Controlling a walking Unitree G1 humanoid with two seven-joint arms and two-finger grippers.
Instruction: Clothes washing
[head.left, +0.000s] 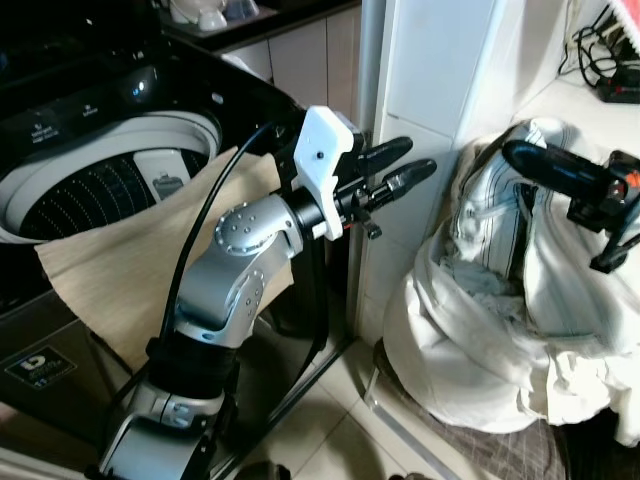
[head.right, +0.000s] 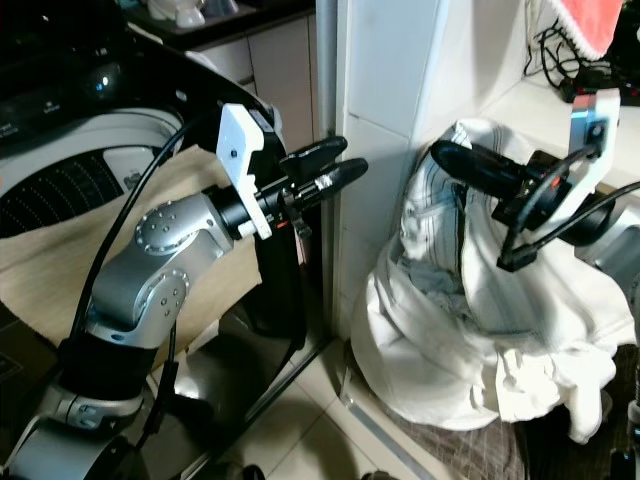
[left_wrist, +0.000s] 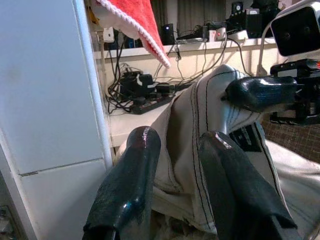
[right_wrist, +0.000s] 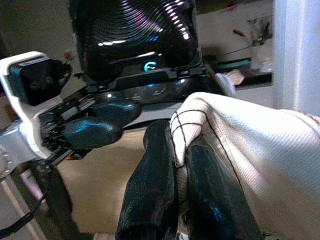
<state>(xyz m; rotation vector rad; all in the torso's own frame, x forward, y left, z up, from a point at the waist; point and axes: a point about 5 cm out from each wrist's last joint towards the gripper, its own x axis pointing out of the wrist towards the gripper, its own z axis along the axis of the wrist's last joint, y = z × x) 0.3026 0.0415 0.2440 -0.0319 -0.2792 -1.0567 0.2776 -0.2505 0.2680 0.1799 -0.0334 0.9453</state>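
White cloth garment with thin dark stripes (head.left: 505, 300), heaped on a full white laundry bag against the white wall corner (head.left: 420, 110). Its raised top fold is pinched between the closed black fingers of the right gripper (right_wrist: 175, 165). Left gripper (head.left: 398, 165), fingers parted and holding nothing, hovers near the garment. Behind it, a beige towel (head.left: 150, 250) drapes over the rim of the black top-loading washing machine (head.left: 90, 130).
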